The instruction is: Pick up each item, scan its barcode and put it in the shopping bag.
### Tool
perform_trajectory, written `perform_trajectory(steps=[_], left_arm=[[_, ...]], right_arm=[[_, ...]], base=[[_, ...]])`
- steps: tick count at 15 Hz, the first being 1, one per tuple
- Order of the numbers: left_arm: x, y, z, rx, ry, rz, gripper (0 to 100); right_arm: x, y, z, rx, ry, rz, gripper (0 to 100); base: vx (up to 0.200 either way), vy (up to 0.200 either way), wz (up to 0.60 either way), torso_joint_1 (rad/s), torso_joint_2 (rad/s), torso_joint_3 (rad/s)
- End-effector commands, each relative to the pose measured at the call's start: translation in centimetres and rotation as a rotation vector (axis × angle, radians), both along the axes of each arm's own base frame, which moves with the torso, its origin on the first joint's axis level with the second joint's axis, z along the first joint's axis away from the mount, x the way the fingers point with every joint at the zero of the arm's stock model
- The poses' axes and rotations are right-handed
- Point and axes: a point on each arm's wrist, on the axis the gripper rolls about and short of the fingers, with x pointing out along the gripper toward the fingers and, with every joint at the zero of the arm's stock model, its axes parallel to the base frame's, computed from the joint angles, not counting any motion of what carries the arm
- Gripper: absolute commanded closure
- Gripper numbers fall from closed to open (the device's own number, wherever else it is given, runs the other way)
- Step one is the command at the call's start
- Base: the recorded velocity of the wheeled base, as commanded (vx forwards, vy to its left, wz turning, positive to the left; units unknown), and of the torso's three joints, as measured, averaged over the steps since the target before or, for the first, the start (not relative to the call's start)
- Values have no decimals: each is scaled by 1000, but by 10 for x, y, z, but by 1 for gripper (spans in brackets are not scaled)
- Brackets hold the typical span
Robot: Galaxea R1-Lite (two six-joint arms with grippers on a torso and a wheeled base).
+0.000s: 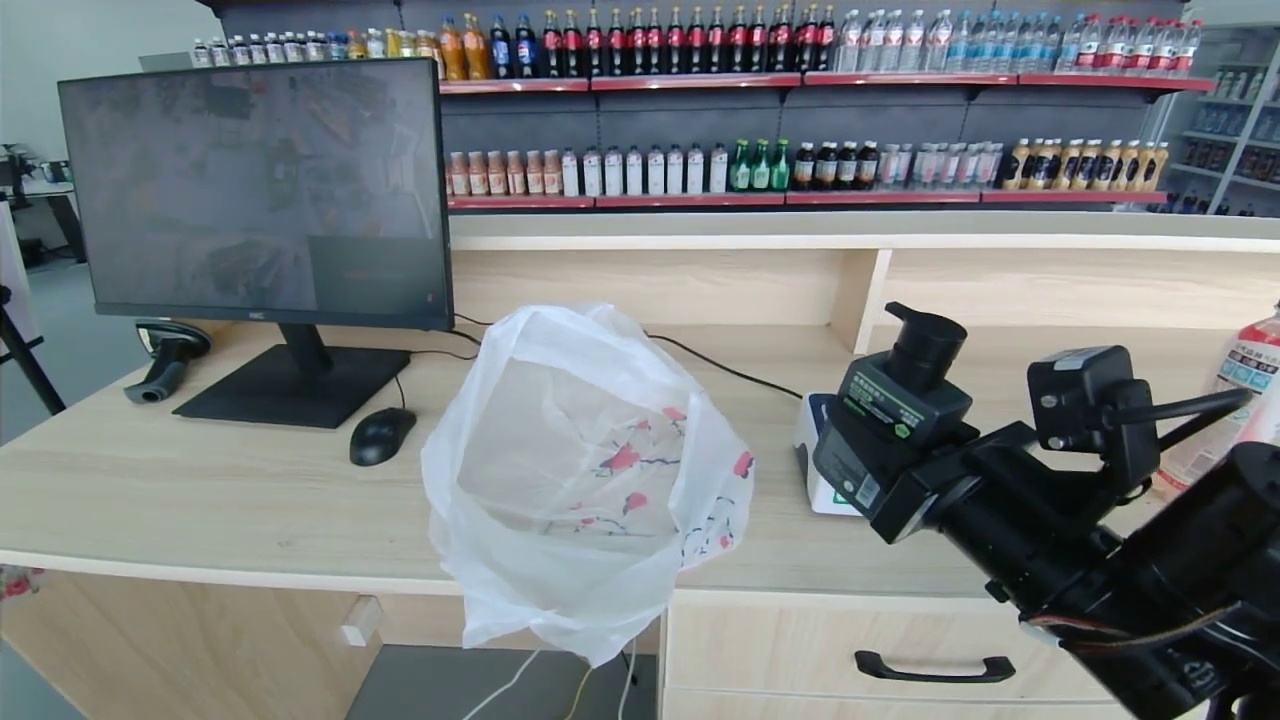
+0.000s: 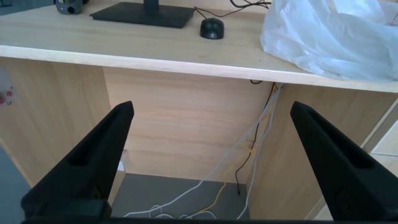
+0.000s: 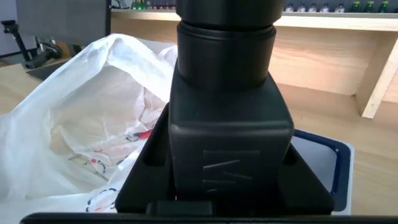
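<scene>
My right gripper (image 1: 885, 465) is shut on a black square bottle (image 1: 903, 398) with a round cap and a green label, held tilted just above the counter. The bottle (image 3: 227, 106) sits between the gripper's dark fingers (image 3: 142, 180). A white plastic shopping bag (image 1: 585, 480) with red flower print stands open to the left of the bottle, at the counter's front edge; its mouth (image 3: 93, 106) gapes beside the bottle. My left gripper (image 2: 211, 112) hangs open below the counter's front edge, holding nothing.
A white and blue box (image 1: 815, 462) lies on the counter under the held bottle. A handheld scanner (image 1: 165, 360), monitor (image 1: 255, 190) and mouse (image 1: 381, 435) stand at the left. A clear drink bottle (image 1: 1235, 400) stands at the right. Cables (image 2: 249, 155) hang under the counter.
</scene>
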Motion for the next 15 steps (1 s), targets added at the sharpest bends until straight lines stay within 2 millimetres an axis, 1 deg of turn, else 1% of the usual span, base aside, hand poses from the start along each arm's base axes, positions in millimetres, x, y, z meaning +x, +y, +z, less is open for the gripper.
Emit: perform_trajectory(steps=[1, 2, 3, 4, 5, 7, 9, 10, 12, 14, 15], left_arm=[[0, 0, 0, 0, -1, -2, 0], [0, 0, 0, 0, -1, -2, 0], [0, 0, 0, 0, -1, -2, 0], [0, 0, 0, 0, -1, 0, 0], [0, 0, 0, 0, -1, 0, 0], [0, 0, 0, -2, -1, 0, 0], [0, 0, 0, -2, -1, 0, 0], [0, 0, 0, -2, -1, 0, 0], [0, 0, 0, -2, 0, 0, 0], [0, 0, 0, -2, -1, 0, 0], [0, 0, 0, -2, -1, 0, 0]], right_arm=[[7, 2, -1, -15, -6, -9, 100], [8, 3, 2, -14, -25, 6, 100], [9, 5, 6, -30, -53, 61, 100], [13, 5, 6, -58, -74, 79, 100], [19, 1, 4, -106, -94, 58, 100], [27, 0, 6, -206, -176, 101, 100], [43, 1, 10, -329, -289, 90, 100], [50, 1, 14, -370, -346, 96, 100], [65, 2, 14, -434, -415, 112, 100], [70, -5, 15, -478, -449, 104, 100], [72, -11, 9, -535, -472, 139, 100]], base=[[0, 0, 0, 0, 0, 0], [0, 0, 0, 0, 0, 0], [0, 0, 0, 0, 0, 0], [0, 0, 0, 0, 0, 0], [0, 0, 0, 0, 0, 0], [0, 0, 0, 0, 0, 0], [0, 0, 0, 0, 0, 0], [0, 0, 0, 0, 0, 0], [0, 0, 0, 0, 0, 0], [0, 0, 0, 0, 0, 0], [0, 0, 0, 0, 0, 0]])
